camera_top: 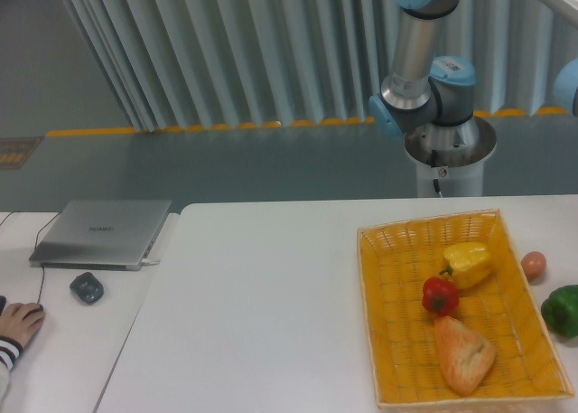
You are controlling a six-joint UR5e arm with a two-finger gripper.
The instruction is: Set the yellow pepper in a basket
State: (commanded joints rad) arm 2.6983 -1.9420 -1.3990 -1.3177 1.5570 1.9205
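Yellow pepper (468, 263) lies inside basket (388, 250), toward far right part, nothing gripping it. Red pepper (440, 296) just beside it; bread (464, 353) nearer front. Egg (534, 265) and green pepper (564, 310) sit on table (262, 305) right of basket. You can't see gripper: out of frame.
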